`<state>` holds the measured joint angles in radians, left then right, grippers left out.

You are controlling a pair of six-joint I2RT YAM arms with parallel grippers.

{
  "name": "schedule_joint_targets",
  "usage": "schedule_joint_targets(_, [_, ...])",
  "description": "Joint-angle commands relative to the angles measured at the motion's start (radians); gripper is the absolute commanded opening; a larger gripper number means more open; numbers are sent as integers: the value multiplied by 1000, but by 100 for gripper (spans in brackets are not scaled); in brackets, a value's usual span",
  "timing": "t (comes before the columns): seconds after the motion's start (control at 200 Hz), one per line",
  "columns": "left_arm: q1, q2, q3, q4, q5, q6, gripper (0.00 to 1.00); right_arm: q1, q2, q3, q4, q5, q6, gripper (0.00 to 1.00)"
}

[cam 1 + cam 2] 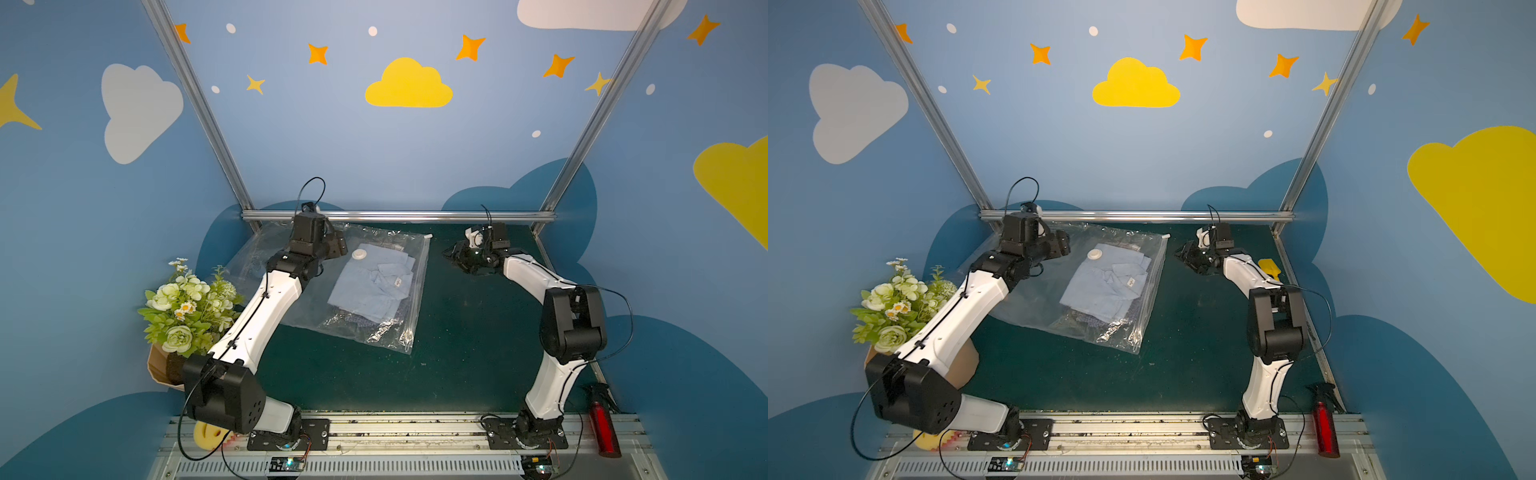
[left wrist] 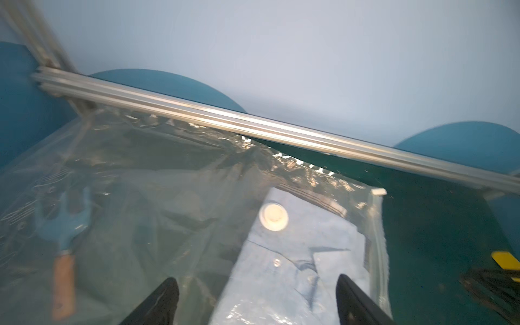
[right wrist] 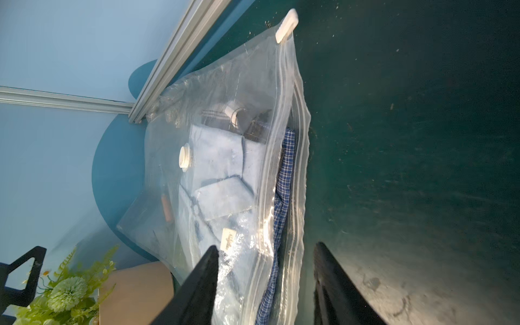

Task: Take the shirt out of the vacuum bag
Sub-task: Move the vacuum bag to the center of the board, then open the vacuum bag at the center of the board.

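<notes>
The clear vacuum bag (image 1: 386, 332) (image 1: 1117, 328) lies flat on the green table. Inside it is a folded light blue shirt (image 1: 374, 286) (image 1: 1104, 286) (image 2: 281, 270) (image 3: 222, 160) under the round white valve (image 1: 360, 254) (image 2: 273, 216). A white slider clip (image 1: 428, 236) (image 3: 286, 25) sits at the bag's far right corner. Blue checked cloth (image 3: 284, 180) shows between the parted zip layers. My left gripper (image 1: 338, 245) (image 2: 254, 284) hovers open over the bag's far left part. To the right of the zip edge and apart from it, my right gripper (image 1: 451, 253) (image 3: 266, 250) is open and empty.
An aluminium rail (image 1: 399, 216) runs along the table's far edge. A flower bouquet (image 1: 187, 307) stands at the left. A red bottle (image 1: 604, 432) lies at the front right. A blue hand fork with a wooden handle (image 2: 66, 244) shows through the bag's left part.
</notes>
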<state>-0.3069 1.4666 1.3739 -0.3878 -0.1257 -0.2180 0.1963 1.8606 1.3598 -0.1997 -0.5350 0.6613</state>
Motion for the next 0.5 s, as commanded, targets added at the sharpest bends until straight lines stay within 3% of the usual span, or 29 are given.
schedule_joint_targets(0.0, [-152,90,-2,9,-20,70,100,-29,-52,-69,-22,-21,-53,60])
schedule_joint_targets(0.13, [-278,241,49,6,22,47,100,-97,-100,-143,-16,-28,-67,63])
schedule_joint_targets(0.275, [-381,403,148,-46,-22,55,100,-153,-151,-207,-35,-15,-91,64])
schedule_joint_targets(0.391, [-463,525,246,-127,-232,82,100,-176,-186,-250,-35,-4,-97,66])
schedule_joint_targets(0.496, [-511,607,318,-185,-331,131,100,-194,-203,-281,-27,-2,-97,66])
